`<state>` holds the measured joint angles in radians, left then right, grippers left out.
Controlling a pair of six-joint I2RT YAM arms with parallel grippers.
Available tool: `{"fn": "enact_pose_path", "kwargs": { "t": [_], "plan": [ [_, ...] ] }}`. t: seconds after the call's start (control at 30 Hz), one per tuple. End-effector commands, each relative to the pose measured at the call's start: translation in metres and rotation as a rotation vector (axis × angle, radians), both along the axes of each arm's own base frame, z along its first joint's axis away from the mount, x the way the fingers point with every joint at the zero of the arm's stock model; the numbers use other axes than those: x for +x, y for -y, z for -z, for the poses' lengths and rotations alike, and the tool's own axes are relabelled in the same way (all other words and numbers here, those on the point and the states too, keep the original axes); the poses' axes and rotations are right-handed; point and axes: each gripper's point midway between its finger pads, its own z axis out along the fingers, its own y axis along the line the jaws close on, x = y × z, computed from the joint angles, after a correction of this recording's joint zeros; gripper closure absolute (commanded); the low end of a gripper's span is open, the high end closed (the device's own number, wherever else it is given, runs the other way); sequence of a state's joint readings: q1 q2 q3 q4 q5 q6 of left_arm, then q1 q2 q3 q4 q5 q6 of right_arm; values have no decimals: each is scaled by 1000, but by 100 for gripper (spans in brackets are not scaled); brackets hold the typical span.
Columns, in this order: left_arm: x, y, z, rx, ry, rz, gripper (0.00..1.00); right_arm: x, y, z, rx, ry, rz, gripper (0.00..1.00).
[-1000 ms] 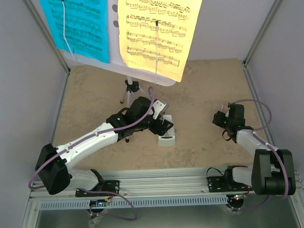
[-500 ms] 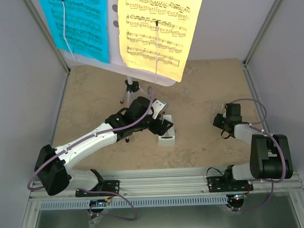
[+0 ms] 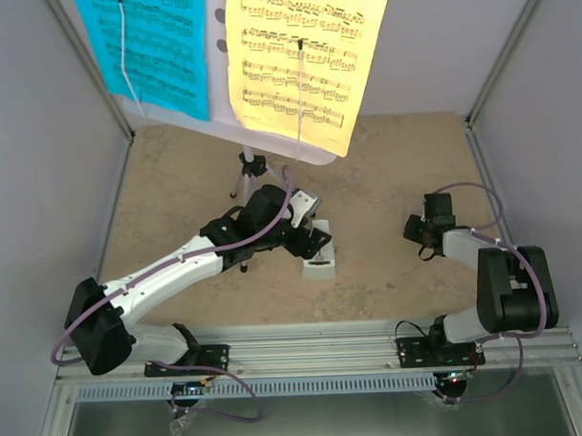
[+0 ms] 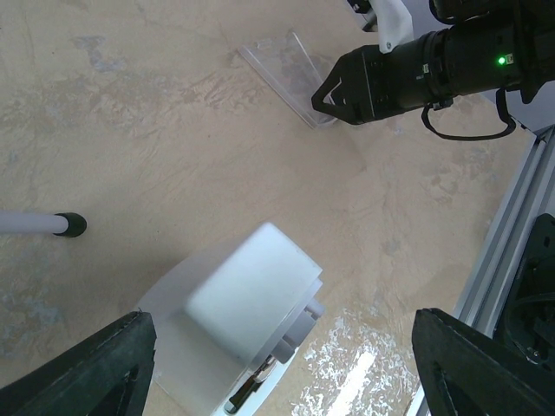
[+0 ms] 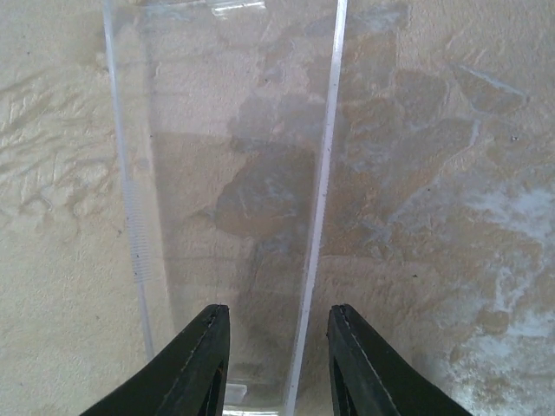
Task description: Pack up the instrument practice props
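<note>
Beige stone-patterned table (image 3: 385, 157): left pincer (image 4: 279, 338), spread wide, hangs over the small pale-grey pyramid metronome (image 4: 251, 290) lying mid-table; right pincer (image 5: 276, 314), part-spread, straddles the thin edge of a clear plastic cover (image 5: 234, 173), best closed squarely and gently before lifting.

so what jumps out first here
The cyan sheet and yellow sheet stand out on the stand at the back. Mid-table, the left gripper hangs open over the grey metronome. To its right, the right gripper straddles the edge of a clear plastic piece.
</note>
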<state>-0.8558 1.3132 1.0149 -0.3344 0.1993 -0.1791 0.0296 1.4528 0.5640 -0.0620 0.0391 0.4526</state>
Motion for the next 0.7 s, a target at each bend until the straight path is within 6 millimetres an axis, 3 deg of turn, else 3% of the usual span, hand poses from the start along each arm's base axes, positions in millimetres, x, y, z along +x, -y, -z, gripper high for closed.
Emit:
{"fn": "enact_pose_path", "kwargs": {
  "t": [0.0,0.2,0.27,0.4,0.67],
  "plan": [
    [-2,2,-17,-27,37,16,16,1,5,-1,-26,-11,21,66],
    [-4,4,-18,-36,32,29,17,3,4,4,-24,-30,18,69],
    [-4,4,-18,-37,34,30,17,3,4,6,-18,-36,20,76],
    [-3,4,-16,-31,33,25,17,4,3,9,-12,-42,23,78],
    [-2,2,-18,-28,42,17,16,1,7,5,-20,-25,53,96]
  ]
}}
